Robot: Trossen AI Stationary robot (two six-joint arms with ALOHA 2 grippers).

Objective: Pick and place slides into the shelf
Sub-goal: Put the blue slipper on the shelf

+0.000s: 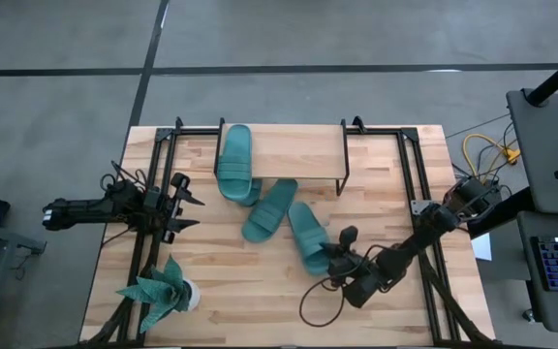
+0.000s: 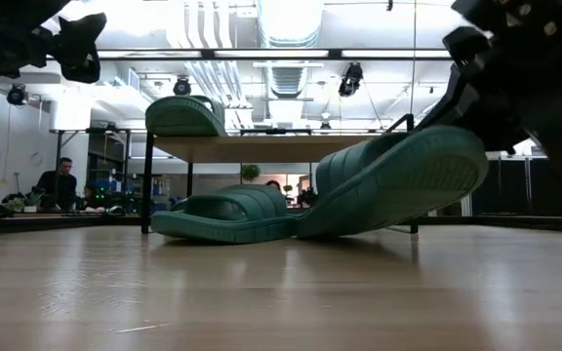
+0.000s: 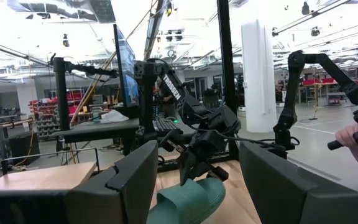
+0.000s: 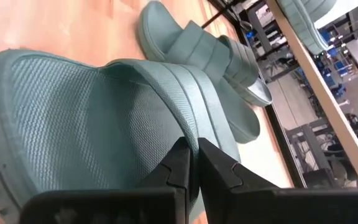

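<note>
Right gripper (image 1: pixel 345 254) — fingers clamped on the strap of a teal-green ribbed rubber slide (image 1: pixel 307 236), tilted up in front of the low wood-topped wire-legged shelf (image 1: pixel 294 153). Left gripper (image 1: pixel 184 203) — fingers apart, left of the shelf.

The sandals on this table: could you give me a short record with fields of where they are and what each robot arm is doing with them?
shelf: at the table's far side
slide on shelf: lying on the shelf's left end
middle slide: flat on the table in front of the shelf
gripped slide: one end lifted, tilted
right gripper: shut on the gripped slide's strap
left gripper: open, empty, waiting at the table's left
plant: near-left corner
</note>
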